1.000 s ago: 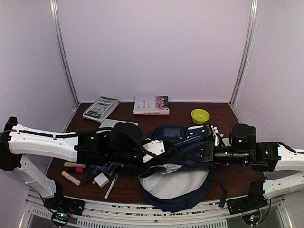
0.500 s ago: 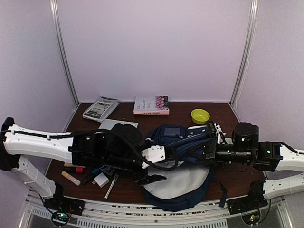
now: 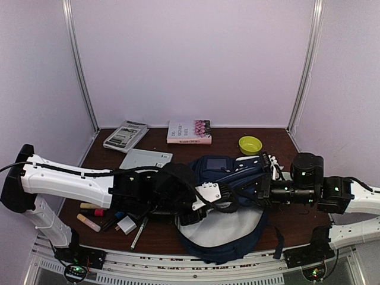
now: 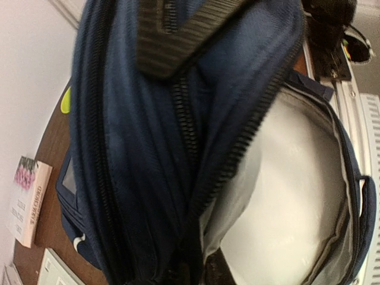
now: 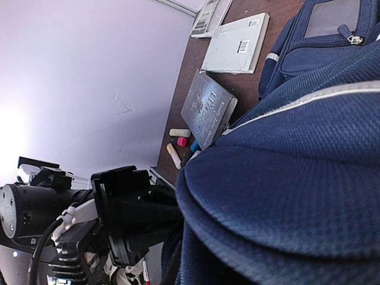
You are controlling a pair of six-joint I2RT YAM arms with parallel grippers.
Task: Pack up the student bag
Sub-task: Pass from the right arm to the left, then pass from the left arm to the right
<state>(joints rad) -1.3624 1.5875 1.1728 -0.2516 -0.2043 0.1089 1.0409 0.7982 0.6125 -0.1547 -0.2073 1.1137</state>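
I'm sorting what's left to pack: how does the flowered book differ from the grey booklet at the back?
The flowered book is white with pink blooms; the grey booklet is grey with dark print. The book lies square to the back wall; the booklet sits skewed. The book looks thicker than the booklet. Both lie flat on the table, outside the bag.

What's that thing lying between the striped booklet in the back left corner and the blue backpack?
A pale grey book lies flat between the booklet and the backpack. The right wrist view shows it most clearly.
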